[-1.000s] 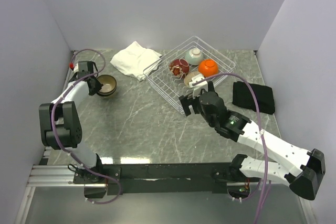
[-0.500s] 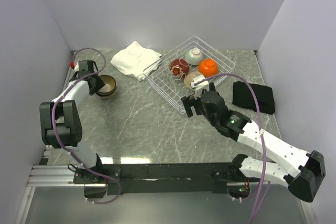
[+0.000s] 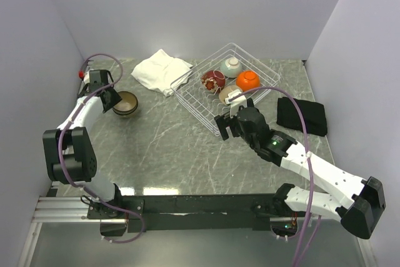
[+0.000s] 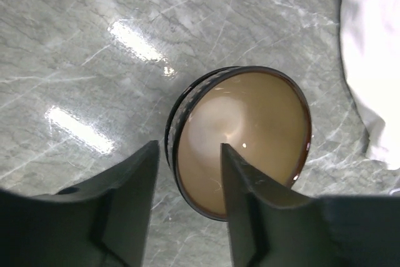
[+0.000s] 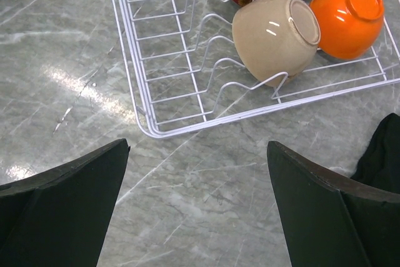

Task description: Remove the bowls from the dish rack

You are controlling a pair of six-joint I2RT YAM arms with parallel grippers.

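Top camera looks down from behind my bases; it shares the brown bowl (image 4: 240, 136) with my close, downward left wrist camera, and the dish rack (image 5: 181, 60) with my right.

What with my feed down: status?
Left gripper open, straddling rim of brown bowl. Right gripper open, empty, short of dish rack. Four bowls inside. Path clear.

You have dish rack (image 3: 190, 105) back-centre on bench (image 3: 175, 148), four bowls (image 3: 213, 80) inside. Just left of rack, folded cloth (image 3: 160, 70); farther left on bench, lone bowl (image 3: 126, 102); right of rack, second cloth (image 3: 302, 115).

Table (image 3: 169, 148): grey marble — glossy.
Left: brown bowl (image 3: 126, 102), upright.
Back: white cloth (image 3: 160, 70), dish rack (image 3: 200, 101).
Right: black cloth (image 3: 302, 115).
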